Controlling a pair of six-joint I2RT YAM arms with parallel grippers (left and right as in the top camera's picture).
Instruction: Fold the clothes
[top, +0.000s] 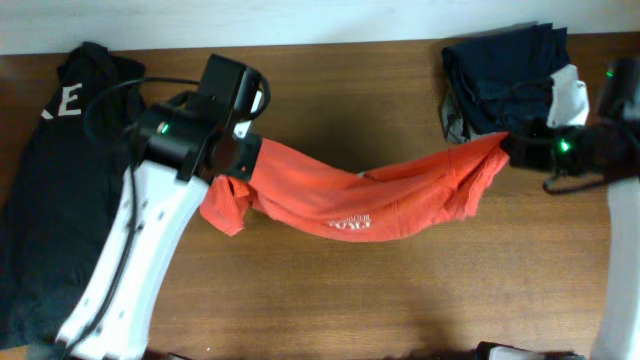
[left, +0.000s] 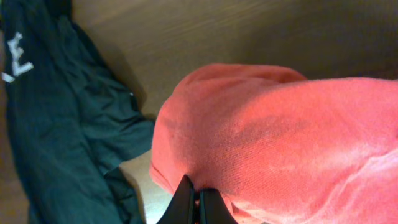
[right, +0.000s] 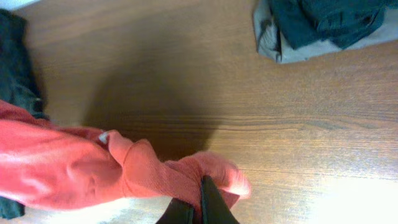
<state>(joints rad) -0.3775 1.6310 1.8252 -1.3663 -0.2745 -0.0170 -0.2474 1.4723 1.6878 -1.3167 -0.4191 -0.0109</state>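
The left end effector (left: 195, 198) and the right end effector (right: 199, 200) are each clenched on one end of the orange-red cotton T-shirt (top: 370, 195). It spans between them over the brown wooden table (top: 350, 300), sagging mid-span with white lettering showing. A black lettered garment (top: 40, 200) lies at the left, and a dark navy clothes pile (top: 500, 70) at the right rear.

You are seeing the T-shirt (top: 350, 195) stretching across the middle of the table (top: 350, 80). The left gripper (left: 196, 198) is pinching its nine o'clock end and the right gripper (right: 198, 200) its three o'clock end. Its sagging middle is possibly touching the table. A spread garment (top: 40, 180) is lying at the far nine o'clock edge, and a heaped pile (top: 500, 75) is sitting at two o'clock, near the right gripper.
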